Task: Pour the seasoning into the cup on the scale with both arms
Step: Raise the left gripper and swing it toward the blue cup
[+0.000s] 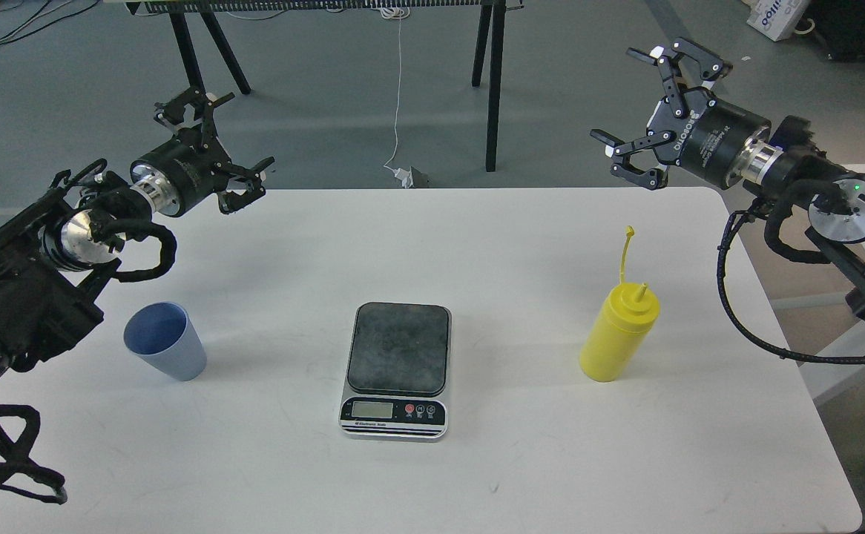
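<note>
left gripper (214,148) up over the far left edge of the table (492,475), fingers spread wide apart, nothing between them, pointing in toward the middle. right gripper (659,111) likewise raised past the far right corner, fingers splayed open and empty, silver wrist ring showing behind it.

now front to back across the white top. nearest, dead centre: scale (397,367), silver front edge toward the camera, lcd and red button on that strip, dark grey platform bare, display too small to read. a little further back on the left: cup (165,341), light blue, upright, mouth open, standing on the table well left of the scale, not on the platform. sits below and nearer than the left gripper, well apart from it, close beside the thick black forearm coming in from the left edge.

about level with it on the right: seasoning bottle (618,330), yellow, upright, cone nozzle up, thin cap strap standing straight above it. well right of the scale, untouched. lies nearer than the right gripper and slightly left of it, clear gap between strap tip and fingers.

further back, beyond the table edge: grey floor, black stand legs (493,81), white cable (398,89) hanging down to a plug on the floor.
</note>
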`<state>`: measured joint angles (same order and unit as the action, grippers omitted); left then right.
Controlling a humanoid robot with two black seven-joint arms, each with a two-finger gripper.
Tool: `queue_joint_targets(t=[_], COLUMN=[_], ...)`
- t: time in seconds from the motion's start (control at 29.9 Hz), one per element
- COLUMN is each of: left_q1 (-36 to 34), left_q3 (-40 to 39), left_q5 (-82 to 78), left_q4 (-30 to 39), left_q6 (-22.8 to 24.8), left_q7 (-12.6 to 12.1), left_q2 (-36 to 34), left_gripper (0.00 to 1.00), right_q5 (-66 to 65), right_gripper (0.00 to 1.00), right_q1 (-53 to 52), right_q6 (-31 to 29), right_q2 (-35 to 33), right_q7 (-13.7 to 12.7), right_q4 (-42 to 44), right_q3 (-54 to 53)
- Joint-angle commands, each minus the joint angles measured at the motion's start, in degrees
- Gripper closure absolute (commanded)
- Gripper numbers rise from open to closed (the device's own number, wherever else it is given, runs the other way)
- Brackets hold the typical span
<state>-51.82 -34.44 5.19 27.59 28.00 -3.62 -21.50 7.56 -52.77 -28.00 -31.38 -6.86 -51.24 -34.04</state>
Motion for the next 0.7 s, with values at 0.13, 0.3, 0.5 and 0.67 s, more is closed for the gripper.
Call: queue_joint_targets(t=[0.13,0.3,0.5,0.67], left_q1=[-0.56,-1.71,-2.67,-2.85], left_q3=[-0.19,-0.37,-0.72,-1.95], left_q5=[0.25,1.66,1.84,2.89], left_q4=[0.0,0.0,-4.9,-8.25], left_q6=[0.0,0.0,0.0,0.0], left_q7=[-0.86,-1.21,0.97,12.29], left_q2=[0.15,0.06,0.41,3.3], left_gripper=[0.0,0.0,0.0,0.0], right_q5=[0.0,0.0,0.0,0.0], right_gripper=[0.0,0.0,0.0,0.0], right_q1=[0.3,0.39,0.56,0.48], right_q6=[0.0,0.0,0.0,0.0], right_q2=[0.44,1.49,2.2,2.9], right_q7=[0.0,0.0,0.0,0.0], right_q4=[0.0,0.0,0.0,-0.09], right_q3=[-0.23,-0.15,-0.15,-0.23])
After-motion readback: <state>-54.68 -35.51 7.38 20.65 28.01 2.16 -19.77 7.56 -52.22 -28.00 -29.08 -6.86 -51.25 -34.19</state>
